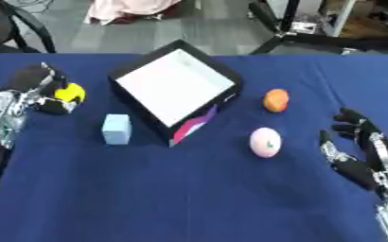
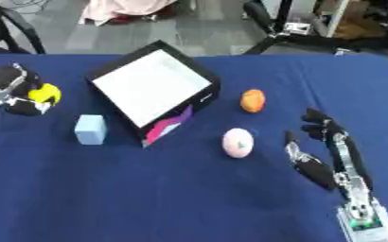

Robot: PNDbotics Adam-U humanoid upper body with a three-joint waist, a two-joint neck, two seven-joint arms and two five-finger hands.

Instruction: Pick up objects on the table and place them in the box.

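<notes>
Matt blue cloth on the table (image 1: 189,198); smooth white lining inside black box (image 1: 174,85).

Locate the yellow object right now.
The yellow object sits at the table's left side, held in the left hand, left of the box and above the light blue block.

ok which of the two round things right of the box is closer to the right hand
The pink ball. It lies nearer the robot and closest to the open right hand, while the orange ball sits farther back, beside the box.
</notes>
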